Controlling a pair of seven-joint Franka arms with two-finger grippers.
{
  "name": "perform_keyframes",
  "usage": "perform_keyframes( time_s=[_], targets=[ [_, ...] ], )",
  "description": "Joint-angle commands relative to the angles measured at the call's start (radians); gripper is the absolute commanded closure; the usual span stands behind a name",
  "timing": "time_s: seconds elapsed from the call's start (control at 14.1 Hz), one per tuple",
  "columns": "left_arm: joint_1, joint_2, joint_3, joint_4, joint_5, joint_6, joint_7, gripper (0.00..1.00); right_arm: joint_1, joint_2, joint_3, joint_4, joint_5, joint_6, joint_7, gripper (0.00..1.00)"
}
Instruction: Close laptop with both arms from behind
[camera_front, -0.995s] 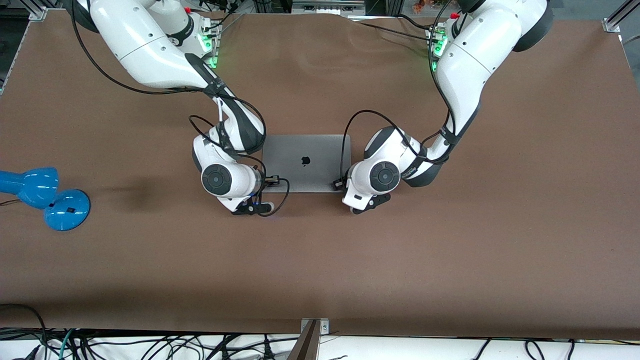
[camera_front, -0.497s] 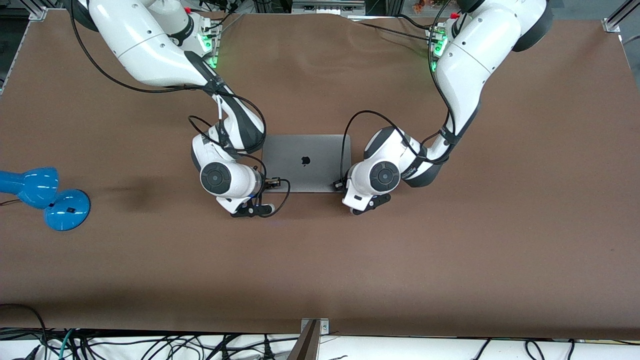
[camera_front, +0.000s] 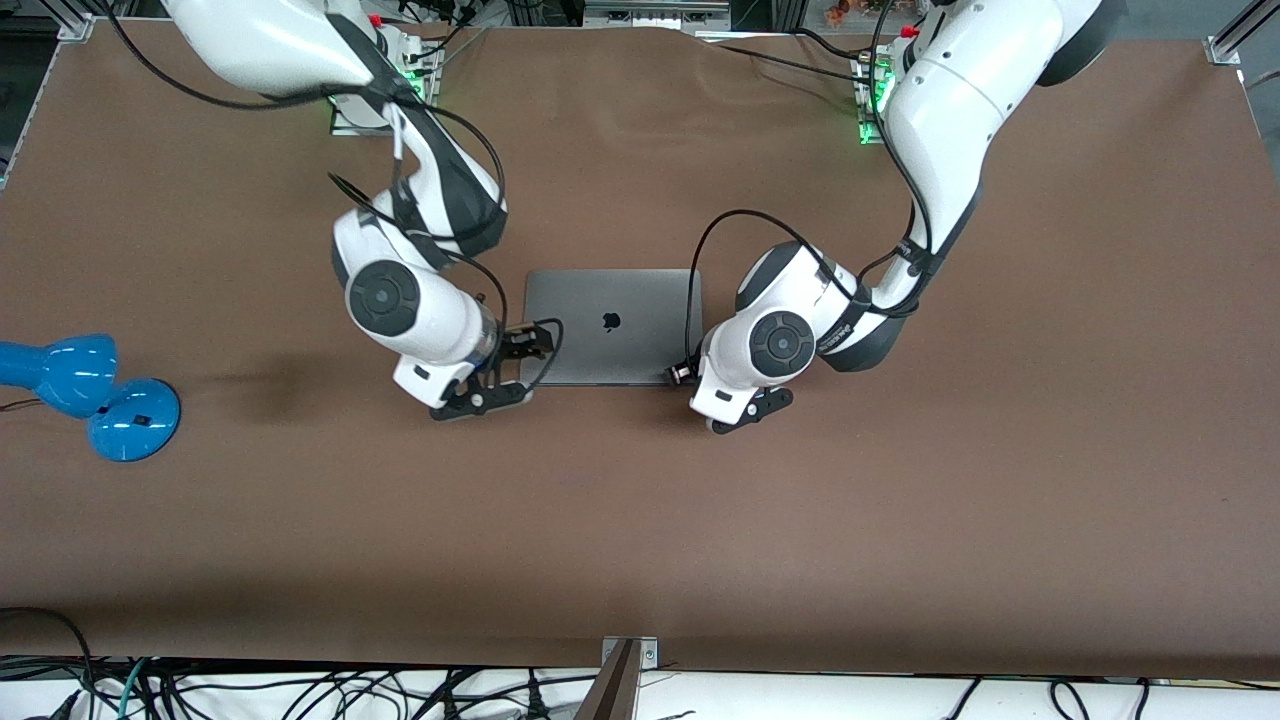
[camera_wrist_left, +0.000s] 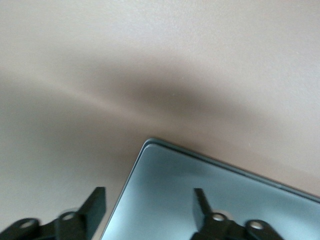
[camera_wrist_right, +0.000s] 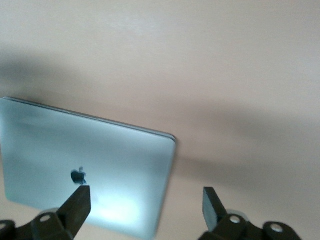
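Observation:
The space-grey laptop (camera_front: 612, 325) lies shut and flat on the brown table, apple logo up. My right gripper (camera_front: 524, 345) is open and empty, above the laptop's edge toward the right arm's end. In the right wrist view the gripper (camera_wrist_right: 145, 201) spans a corner of the lid (camera_wrist_right: 90, 160). My left gripper (camera_front: 682, 373) sits low over the laptop's corner at the left arm's end, mostly hidden under its wrist. In the left wrist view it (camera_wrist_left: 147, 205) is open, with a lid corner (camera_wrist_left: 210, 185) between the fingers.
A blue desk lamp (camera_front: 90, 392) lies at the right arm's end of the table. A metal post (camera_front: 620, 680) stands at the table edge nearest the front camera. Cables hang along that edge.
The right arm has risen, lifting its gripper off the lid. The left arm shifted slightly. The laptop stays shut.

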Motion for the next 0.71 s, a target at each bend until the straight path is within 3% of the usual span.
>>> perform_keyframes(
  time_s=[0.0, 0.5, 0.64],
  targets=[
    [-0.002, -0.105, 0.006, -0.024, 0.078, -0.106, 0.028, 0.0, -0.078, -0.163, 0.0, -0.056, 0.0, -0.108, -0.011, 0.0],
    [0.102, -0.377, 0.002, -0.076, 0.077, -0.286, 0.208, 0.0, -0.195, -0.375, -0.006, -0.05, 0.0, -0.258, -0.022, 0.0],
    [0.142, -0.452, 0.002, -0.097, 0.072, -0.321, 0.275, 0.0, -0.201, -0.415, -0.057, -0.05, 0.009, -0.297, -0.02, 0.0]
  ],
)
